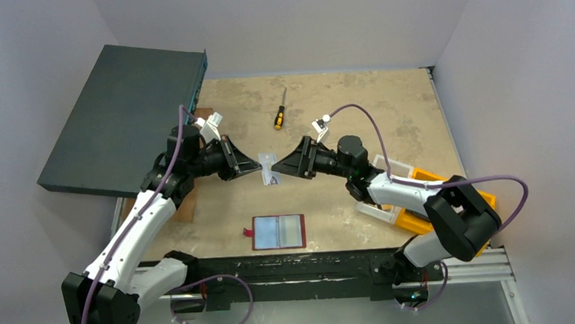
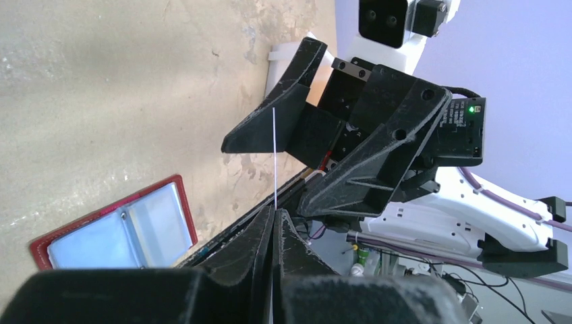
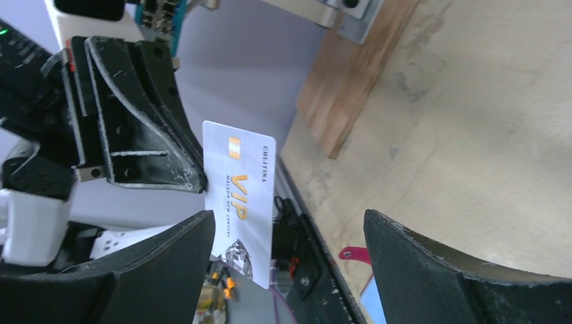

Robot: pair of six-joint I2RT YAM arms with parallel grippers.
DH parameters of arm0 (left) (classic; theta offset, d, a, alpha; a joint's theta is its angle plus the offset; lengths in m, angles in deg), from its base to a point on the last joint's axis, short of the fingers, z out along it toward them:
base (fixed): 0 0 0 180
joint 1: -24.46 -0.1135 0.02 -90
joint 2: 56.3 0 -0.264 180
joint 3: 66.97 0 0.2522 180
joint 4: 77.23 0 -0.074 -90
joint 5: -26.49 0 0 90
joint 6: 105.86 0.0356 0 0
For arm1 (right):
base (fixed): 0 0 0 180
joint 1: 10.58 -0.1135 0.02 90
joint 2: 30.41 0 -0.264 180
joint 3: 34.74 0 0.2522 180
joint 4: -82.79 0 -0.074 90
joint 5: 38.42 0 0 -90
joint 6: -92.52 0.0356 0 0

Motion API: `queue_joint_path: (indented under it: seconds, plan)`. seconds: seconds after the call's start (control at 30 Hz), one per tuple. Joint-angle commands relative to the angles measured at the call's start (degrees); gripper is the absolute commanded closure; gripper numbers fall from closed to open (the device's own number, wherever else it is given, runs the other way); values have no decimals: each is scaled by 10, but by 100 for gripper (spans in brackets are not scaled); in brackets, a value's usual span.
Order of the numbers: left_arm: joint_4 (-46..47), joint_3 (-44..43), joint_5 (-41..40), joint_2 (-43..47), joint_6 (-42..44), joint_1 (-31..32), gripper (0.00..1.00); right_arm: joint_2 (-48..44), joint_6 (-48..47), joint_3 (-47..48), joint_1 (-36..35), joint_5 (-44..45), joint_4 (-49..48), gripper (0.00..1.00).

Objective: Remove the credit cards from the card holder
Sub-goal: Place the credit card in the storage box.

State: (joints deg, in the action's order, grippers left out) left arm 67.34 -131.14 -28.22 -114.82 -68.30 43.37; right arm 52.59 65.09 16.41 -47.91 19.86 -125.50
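Observation:
The dark red card holder [image 1: 278, 232] lies open and flat near the table's front edge, showing two pale grey panels. It also shows in the left wrist view [image 2: 115, 226], and its red tab [image 3: 354, 254] shows in the right wrist view. My left gripper [image 1: 257, 166] is shut on a white card with gold "VIP" lettering [image 3: 239, 202] and holds it in the air above mid-table. The left wrist view shows the card edge-on as a thin line [image 2: 274, 162]. My right gripper [image 1: 281, 164] is open, facing the left one, with the card between its fingers and near its left finger [image 3: 135, 270].
A yellow-handled screwdriver [image 1: 280, 115] lies at the back of the table. A large dark grey panel [image 1: 126, 115] leans at back left above a wooden board [image 3: 351, 81]. An orange bin [image 1: 427, 181] and a white bin [image 1: 383, 173] stand at the right under the right arm.

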Motion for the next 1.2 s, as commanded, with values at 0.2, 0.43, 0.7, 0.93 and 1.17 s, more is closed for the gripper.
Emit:
queue_joint_path:
  seconds: [0.2,0.43,0.7,0.93,1.17]
  plan:
    - [45,-20,53,-16,-18,-5,100,12,91,-7,3,-59,-167,50]
    - [51,-18,70,-20,-15,-5,100,21,92,1,2,-67,-155,93]
    - [-13,-48,64,-29,44,-4,61,-11,41,10,3,-42,-49,100]
    - [-103,-86,-2,-29,113,17,25,-82,-56,26,3,50,169,100]
    - [-175,-123,-93,-57,162,85,16,-150,-110,71,5,235,439,100]
